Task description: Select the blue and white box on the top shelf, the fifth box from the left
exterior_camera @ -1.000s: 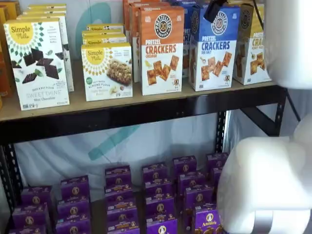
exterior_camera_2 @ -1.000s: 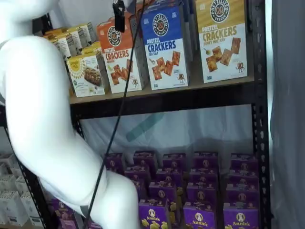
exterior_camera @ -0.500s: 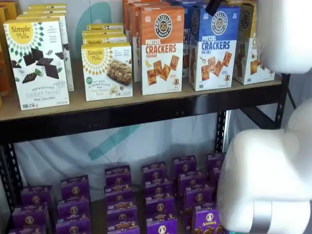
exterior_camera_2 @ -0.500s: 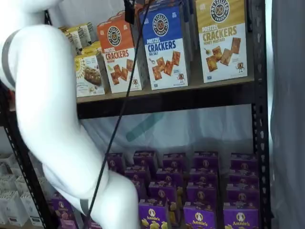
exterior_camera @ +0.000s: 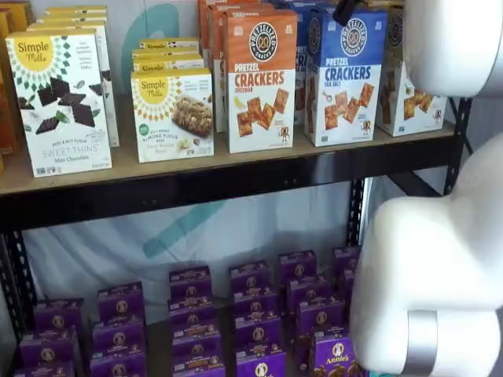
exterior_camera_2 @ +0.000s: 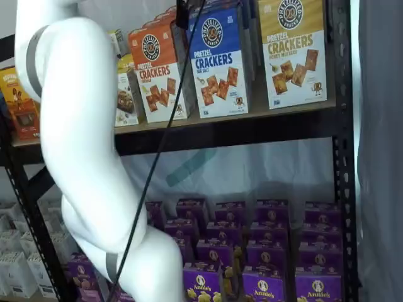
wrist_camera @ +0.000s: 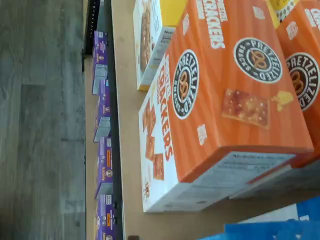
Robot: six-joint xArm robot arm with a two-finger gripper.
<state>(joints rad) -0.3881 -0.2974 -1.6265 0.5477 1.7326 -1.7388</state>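
Two shelf views give me only a dark tip of the gripper (exterior_camera_2: 182, 14) at the upper edge, above the gap between the orange Cheddar carton (exterior_camera: 260, 80) and the blue and white box (exterior_camera: 346, 77); I cannot tell whether the fingers are parted, and I see nothing held. I judge the step in hand to be the approach; to do it well I'd carry the wrist across toward the blue carton, since the wrist view is filled by the orange one (wrist_camera: 220, 100) with only a blue sliver (wrist_camera: 280, 227) at its margin; then centre over the blue top before descending, clear of both neighbours. It stands upright at the front of the top shelf (exterior_camera: 236, 177), between the Cheddar carton and the yellow-topped carton (exterior_camera_2: 291, 51); blue upper part, white lower half, round black logo, square cracker pictures.
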